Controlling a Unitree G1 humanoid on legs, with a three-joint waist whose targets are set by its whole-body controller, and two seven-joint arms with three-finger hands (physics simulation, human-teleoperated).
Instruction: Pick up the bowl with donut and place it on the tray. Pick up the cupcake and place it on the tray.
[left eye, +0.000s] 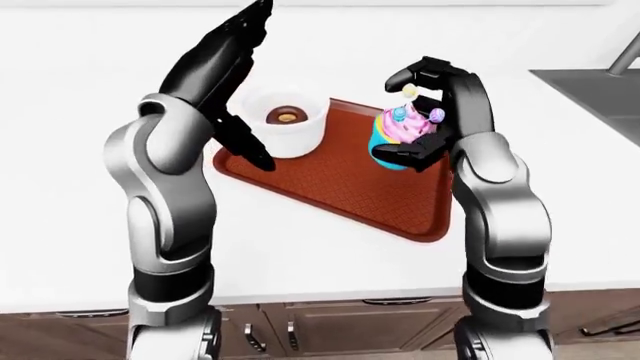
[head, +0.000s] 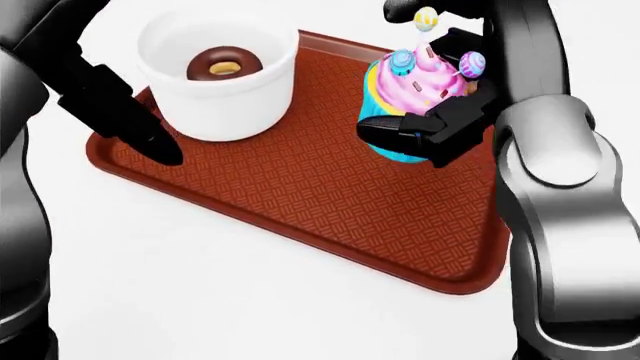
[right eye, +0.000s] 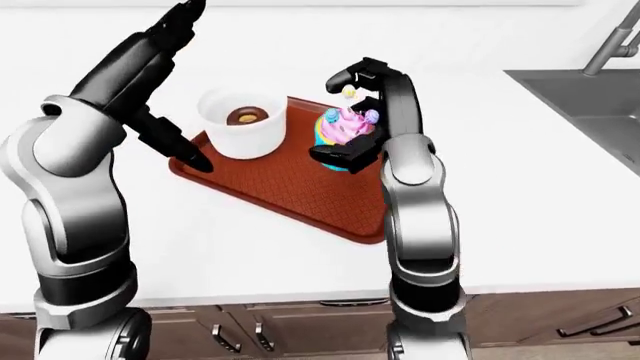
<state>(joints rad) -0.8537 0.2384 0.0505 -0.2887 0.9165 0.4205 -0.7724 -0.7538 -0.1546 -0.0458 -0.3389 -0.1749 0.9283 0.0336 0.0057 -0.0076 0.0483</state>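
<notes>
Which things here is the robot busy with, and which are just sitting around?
Part of the job:
- bowl with the donut, on the tray
- cupcake, held in the right hand
- left hand, open and raised off the bowl

Just there:
- sink
- faucet
- cabinet drawers
- counter

White counter (left eye: 320, 247), brown cabinets (left eye: 340, 326), sink (right eye: 590, 94)

A simulated home kitchen — a white counter (right eye: 520, 187) runs across the view, a steel sink (right eye: 590, 105) with a tap (right eye: 612, 46) sits at two o'clock, and brown cabinets (right eye: 300, 330) with dark handles line six o'clock.
</notes>
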